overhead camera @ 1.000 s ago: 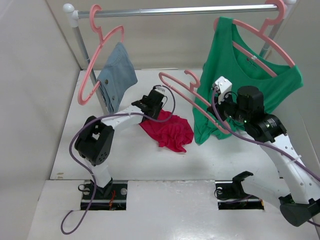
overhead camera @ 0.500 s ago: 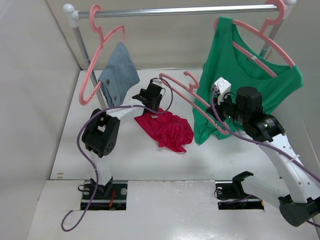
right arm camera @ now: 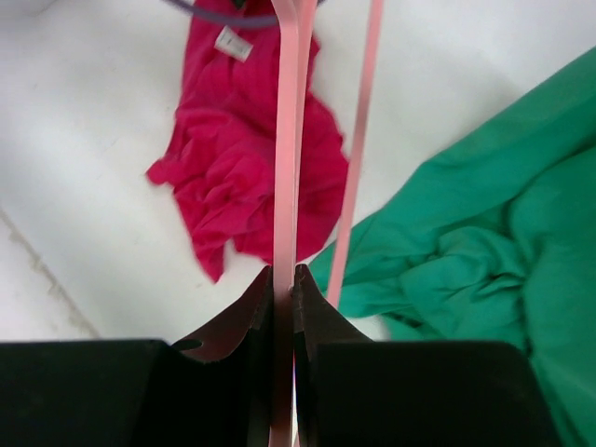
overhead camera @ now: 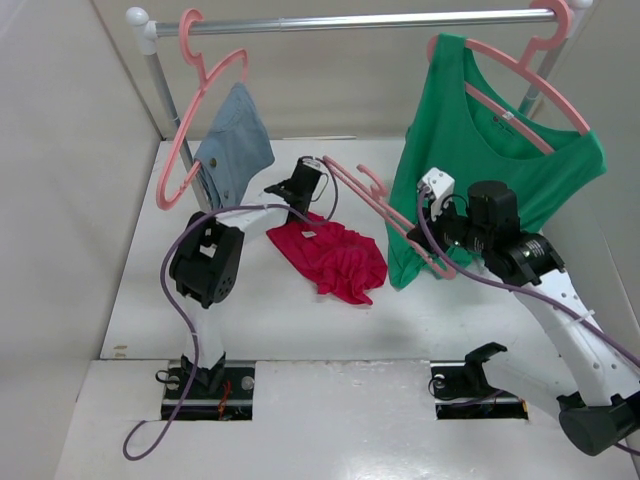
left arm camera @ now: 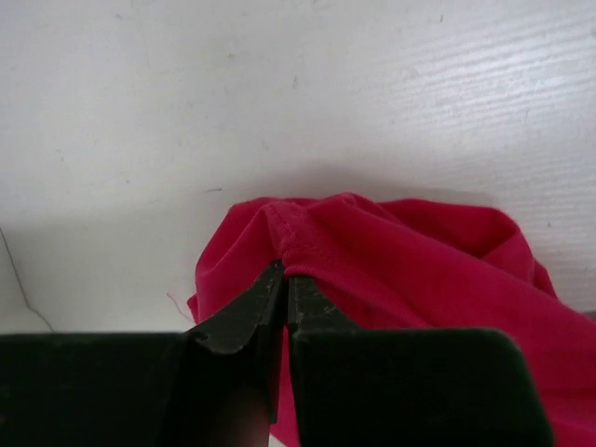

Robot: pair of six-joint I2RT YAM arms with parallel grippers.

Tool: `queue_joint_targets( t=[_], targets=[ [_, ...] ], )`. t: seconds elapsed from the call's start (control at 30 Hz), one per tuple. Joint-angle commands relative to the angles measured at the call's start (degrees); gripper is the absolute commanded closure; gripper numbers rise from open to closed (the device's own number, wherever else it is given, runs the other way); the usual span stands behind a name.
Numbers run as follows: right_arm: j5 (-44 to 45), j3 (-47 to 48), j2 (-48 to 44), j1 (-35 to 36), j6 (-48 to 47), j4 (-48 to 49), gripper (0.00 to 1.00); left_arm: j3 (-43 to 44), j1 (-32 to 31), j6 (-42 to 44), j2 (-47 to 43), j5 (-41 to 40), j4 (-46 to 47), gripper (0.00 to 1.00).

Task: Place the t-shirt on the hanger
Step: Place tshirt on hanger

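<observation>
The crimson t-shirt (overhead camera: 332, 257) lies crumpled on the white table, its white neck label facing up. My left gripper (overhead camera: 297, 199) is shut on the shirt's hem at its far left edge; in the left wrist view the gripper (left arm camera: 284, 270) pinches a seam of the t-shirt (left arm camera: 400, 261). My right gripper (overhead camera: 424, 243) is shut on the bar of a bare pink hanger (overhead camera: 370, 190) and holds it tilted above the table, its far end near the left gripper. The right wrist view shows the gripper (right arm camera: 284, 276) clamped on the hanger (right arm camera: 291, 140) over the t-shirt (right arm camera: 233, 158).
A metal rail (overhead camera: 350, 21) spans the back. A pink hanger with blue denim (overhead camera: 232, 145) hangs at its left by the upright post (overhead camera: 180, 125). A green top (overhead camera: 480, 150) on another pink hanger hangs at the right, just behind my right arm.
My left gripper has closed on the shirt's edge. My right gripper has lowered the hanger a little.
</observation>
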Motion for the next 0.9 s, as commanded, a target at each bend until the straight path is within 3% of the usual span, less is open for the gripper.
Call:
queue_joint_targets(
  t=[0.0, 0.23, 0.37, 0.43, 0.67, 0.87],
  targets=[
    [-8.9, -3.0, -1.9, 0.9, -1.0, -4.6, 1.0, 2.3, 0.3, 1.2, -7.2, 0.9, -3.2, 1.0],
    [-9.4, -6.2, -7.0, 2.0, 0.9, -7.5, 1.0, 0.9, 0.3, 5.4, -12.3, 2.6, -5.6, 1.0],
    [-4.2, -5.4, -8.3, 2.0, 2.8, -10.1, 1.0, 0.9, 0.3, 5.9, -11.7, 2.7, -6.8, 1.0],
    [2.6, -4.7, -10.0, 2.0, 3.5, -11.2, 1.0, 0.9, 0.3, 5.9, -10.5, 2.7, -6.8, 1.0],
    [-3.8, -6.8, -13.2, 2.5, 5.4, -8.2, 1.0, 7.8, -1.4, 6.6, -9.9, 6.5, -10.0, 1.0],
    [-2.0, -9.5, -13.2, 6.6, 9.3, -3.3, 1.0, 10.1, -3.4, 7.1, -11.1, 10.6, -14.4, 1.0]
  ],
)
